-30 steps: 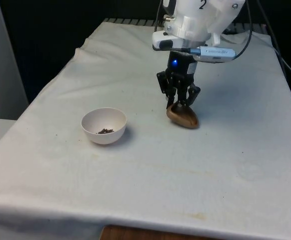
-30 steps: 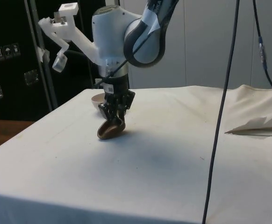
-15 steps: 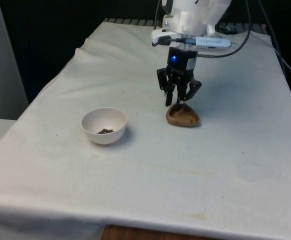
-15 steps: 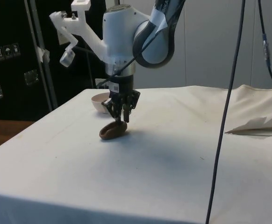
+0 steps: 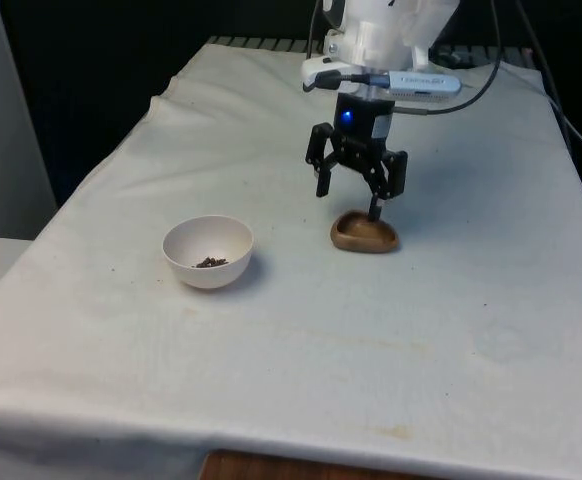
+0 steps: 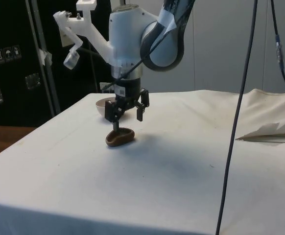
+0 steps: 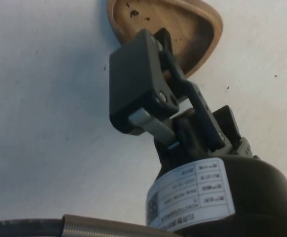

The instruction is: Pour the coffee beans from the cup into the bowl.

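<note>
Now the white bowl (image 5: 208, 252) sits on the white cloth (image 5: 301, 350) toward the front view's left, with a small dark cluster of coffee beans (image 5: 209, 262) lying in its bottom. Well apart from it, toward the front view's right, the brown wooden cup (image 5: 365, 232) rests on the cloth, mouth turned upward; in the wrist view its hollow (image 7: 183, 29) looks nearly bare, with only a few dark specks near one edge. From the side, the cup (image 6: 119, 137) lies low on the cloth and the bowl's rim (image 6: 101, 104) peeks out behind the arm, most of it hidden. The white arm comes down from above with its wrist pointing straight at the table, and the black gripper (image 5: 353, 198) hangs just over the cup with its fingers spread wide, gripping nothing. One fingertip (image 5: 376, 210) reaches down to the cup's far rim, though whether it touches is hard to tell; the other finger stands off beside the cup, clear of it. From the side, the gripper (image 6: 128, 120) shows the same spread, one finger lower over the cup. In the wrist view one finger (image 7: 138, 81) covers part of the cup's rim.
</note>
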